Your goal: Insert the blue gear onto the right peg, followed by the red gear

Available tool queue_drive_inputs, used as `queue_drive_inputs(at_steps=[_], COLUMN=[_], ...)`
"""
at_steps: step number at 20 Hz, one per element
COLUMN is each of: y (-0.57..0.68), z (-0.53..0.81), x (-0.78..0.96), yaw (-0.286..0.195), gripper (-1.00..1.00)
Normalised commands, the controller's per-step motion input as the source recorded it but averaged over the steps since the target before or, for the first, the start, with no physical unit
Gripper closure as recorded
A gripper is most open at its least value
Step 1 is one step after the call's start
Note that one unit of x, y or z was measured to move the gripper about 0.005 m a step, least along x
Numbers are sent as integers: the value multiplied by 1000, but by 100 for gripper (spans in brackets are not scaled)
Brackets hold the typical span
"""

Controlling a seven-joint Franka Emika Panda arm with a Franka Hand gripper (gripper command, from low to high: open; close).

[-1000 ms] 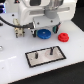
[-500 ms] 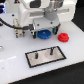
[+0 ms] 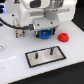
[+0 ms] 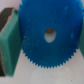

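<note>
The blue gear (image 3: 46, 34) shows as a bright-blue patch under the white arm head, just behind the grey, black-rimmed plate (image 3: 46, 56). In the wrist view the blue gear (image 4: 48, 36) fills most of the picture, teeth and centre hole sharp, with green fingers (image 4: 10, 47) on either side of it. My gripper (image 3: 46, 32) is shut on the blue gear. The red gear (image 3: 63, 37) lies on the white table toward the exterior view's right. On the plate, the right peg (image 3: 53, 49) stands beside its left twin (image 3: 48, 50).
A black cable runs from the exterior view's left edge to the gripper's grey body. A small dark fitting (image 3: 19, 31) sits near it. A faint pale object lies at the table's left edge (image 3: 1, 48).
The arm head has shifted only slightly over the blue gear; the red gear and the plate stay where they were.
</note>
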Motion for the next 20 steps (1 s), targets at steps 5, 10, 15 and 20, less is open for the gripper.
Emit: queue_drive_inputs(at_steps=[5, 10, 15, 20], y=[5, -51, -106, -54], z=[429, 469, 428, 413], x=[142, 437, 620, 742], yaw=[0, 0, 0, 0], gripper=[100, 100, 100, 100])
